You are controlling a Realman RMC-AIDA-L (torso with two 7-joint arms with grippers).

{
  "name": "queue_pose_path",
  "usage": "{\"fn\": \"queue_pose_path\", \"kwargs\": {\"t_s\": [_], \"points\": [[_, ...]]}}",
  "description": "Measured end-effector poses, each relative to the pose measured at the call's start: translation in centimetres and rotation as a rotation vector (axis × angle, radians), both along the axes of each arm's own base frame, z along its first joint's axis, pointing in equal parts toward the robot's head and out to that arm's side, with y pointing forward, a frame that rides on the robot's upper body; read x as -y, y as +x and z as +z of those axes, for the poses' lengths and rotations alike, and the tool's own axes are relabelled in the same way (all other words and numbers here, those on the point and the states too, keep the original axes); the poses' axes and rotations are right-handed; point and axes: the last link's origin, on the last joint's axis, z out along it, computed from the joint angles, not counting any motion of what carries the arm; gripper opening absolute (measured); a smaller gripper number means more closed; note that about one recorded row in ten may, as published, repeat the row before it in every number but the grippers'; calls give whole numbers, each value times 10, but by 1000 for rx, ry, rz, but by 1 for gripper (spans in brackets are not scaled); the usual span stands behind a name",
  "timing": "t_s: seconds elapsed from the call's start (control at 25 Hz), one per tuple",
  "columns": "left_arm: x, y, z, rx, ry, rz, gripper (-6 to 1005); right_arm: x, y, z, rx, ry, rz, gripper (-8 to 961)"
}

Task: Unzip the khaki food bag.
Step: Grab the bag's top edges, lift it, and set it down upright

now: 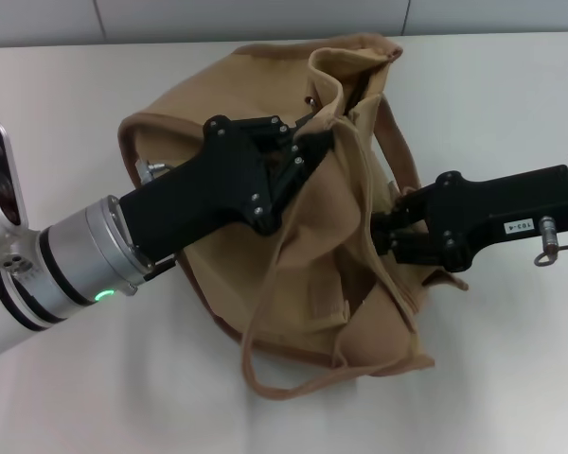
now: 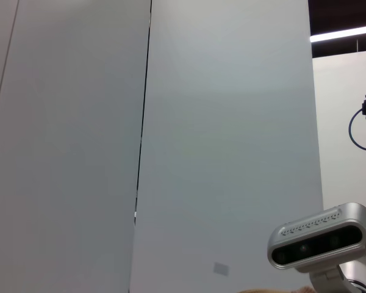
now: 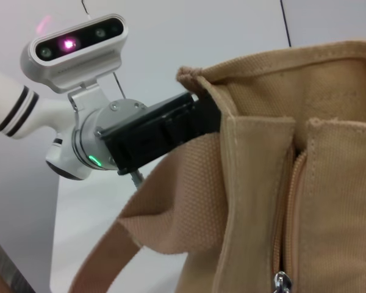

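Observation:
The khaki food bag (image 1: 331, 265) lies slumped in the middle of the white table, its wide handles (image 1: 293, 383) loose at the front. My left gripper (image 1: 308, 151) reaches in from the left and is shut on the bag's upper fabric edge. The right wrist view shows it (image 3: 198, 116) gripping the bag's corner (image 3: 198, 79). My right gripper (image 1: 386, 232) reaches in from the right and presses against the bag's side by a handle strap. The zipper line and its silver pull (image 3: 282, 282) show in the right wrist view. The left wrist view shows mostly wall.
The white table (image 1: 511, 378) extends around the bag on all sides. A grey panelled wall (image 1: 265, 19) runs along the back. The other arm's wrist camera (image 2: 320, 238) shows in the left wrist view.

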Motion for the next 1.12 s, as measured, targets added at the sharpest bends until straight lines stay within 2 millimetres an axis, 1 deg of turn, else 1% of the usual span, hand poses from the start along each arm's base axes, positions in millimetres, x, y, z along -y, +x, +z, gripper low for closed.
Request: {"fn": "queue_pose_path", "kwargs": {"t_s": [0.24,0.44,0.64,0.84,1.0,1.12], "points": [[0,1,0,-1,-4,-6,30,4,-7,-7,-33,-29,27,224],[0,1,-1,-2,-5,-8,30,6,-8,-9,-31,-47,37,123],[0,2,-1,-2,-5,-10,30,6,-7,-11,-30,-45,33,93],[0,2,0,0,-6,-12,30,7,-7,-12,-26,-49,33,1],[0,2,1,9,-1,-14,31,7,-6,-12,-26,-47,29,-1],[0,2,6,32,20,-10,31,8,-3,-11,-24,-43,21,0]]}}
